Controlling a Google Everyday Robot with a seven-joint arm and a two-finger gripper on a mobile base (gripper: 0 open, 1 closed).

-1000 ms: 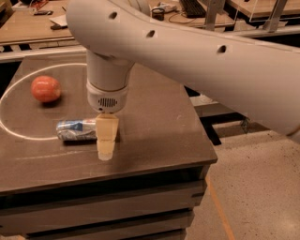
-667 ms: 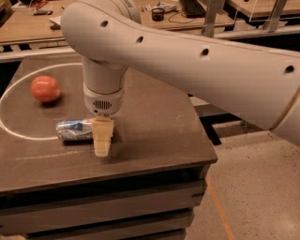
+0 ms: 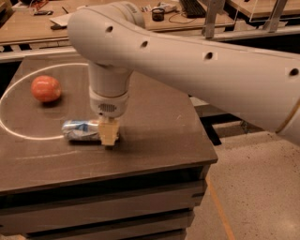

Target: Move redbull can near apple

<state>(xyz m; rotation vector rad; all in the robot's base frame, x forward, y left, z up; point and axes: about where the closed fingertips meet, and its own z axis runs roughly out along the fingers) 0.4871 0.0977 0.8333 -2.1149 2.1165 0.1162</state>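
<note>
The redbull can (image 3: 78,131) lies on its side on the dark table (image 3: 154,131), silver and blue, its length running left to right. My gripper (image 3: 108,134) hangs straight down from the big white arm (image 3: 187,61) and sits low over the can's right end, hiding that end. The apple (image 3: 46,88), round and reddish-orange, rests on the table to the upper left of the can, about a can's length away, inside a white painted circle (image 3: 14,131).
The table's front edge (image 3: 108,180) is close to the can. A tan floor (image 3: 253,187) lies to the right. Desks with cables and small items (image 3: 159,11) stand behind the table.
My gripper has dropped lower and now sits down at the can's right end, close to the table top. The can has shifted slightly right; the apple has not moved.
</note>
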